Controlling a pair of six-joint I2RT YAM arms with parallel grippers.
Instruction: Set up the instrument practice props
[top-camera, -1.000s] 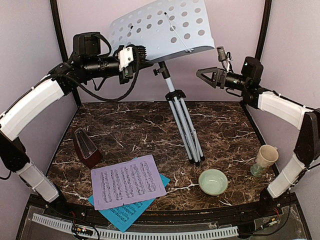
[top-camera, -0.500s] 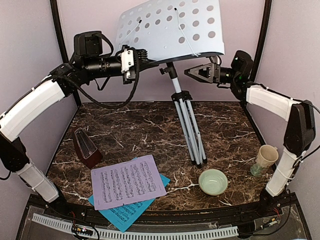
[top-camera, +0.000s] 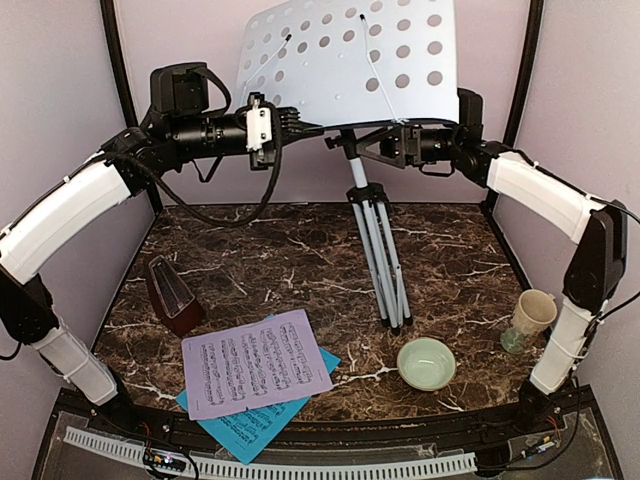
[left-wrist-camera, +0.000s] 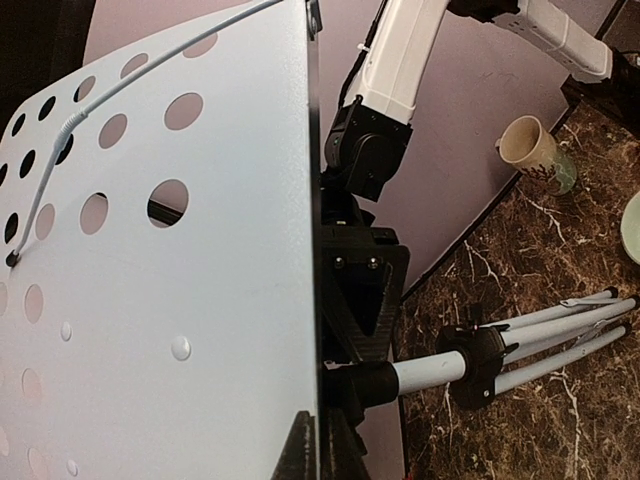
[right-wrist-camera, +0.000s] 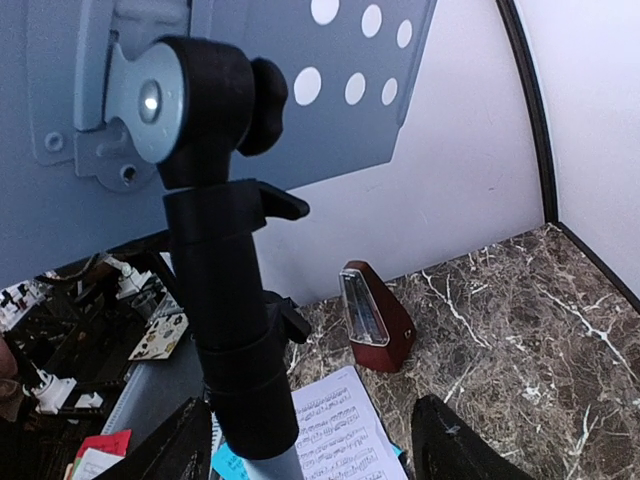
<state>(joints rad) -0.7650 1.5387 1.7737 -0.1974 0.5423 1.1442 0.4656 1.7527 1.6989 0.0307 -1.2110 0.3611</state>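
Note:
The silver tripod music stand (top-camera: 385, 260) stands at the back middle, its white perforated desk (top-camera: 350, 60) raised high. My left gripper (top-camera: 285, 118) is shut on the desk's lower edge; the left wrist view shows the fingertips (left-wrist-camera: 318, 450) pinching the thin desk (left-wrist-camera: 150, 300). My right gripper (top-camera: 365, 142) is open, its jaws on either side of the black collar (right-wrist-camera: 235, 340) under the desk, with gaps on both sides. The reddish-brown metronome (top-camera: 172, 295) stands at the left. A lavender sheet-music page (top-camera: 257, 362) lies over a cyan one (top-camera: 250, 425) at the front left.
A pale green bowl (top-camera: 427, 362) sits front right, close to the stand's feet. A cream mug (top-camera: 530, 318) stands near the right edge. Dark frame posts and purple walls close in the back and sides.
My right gripper has swung left from beside the desk to the stand's collar, its jaws narrowing. The desk has tipped more upright and shifted a little right in the left gripper's hold.

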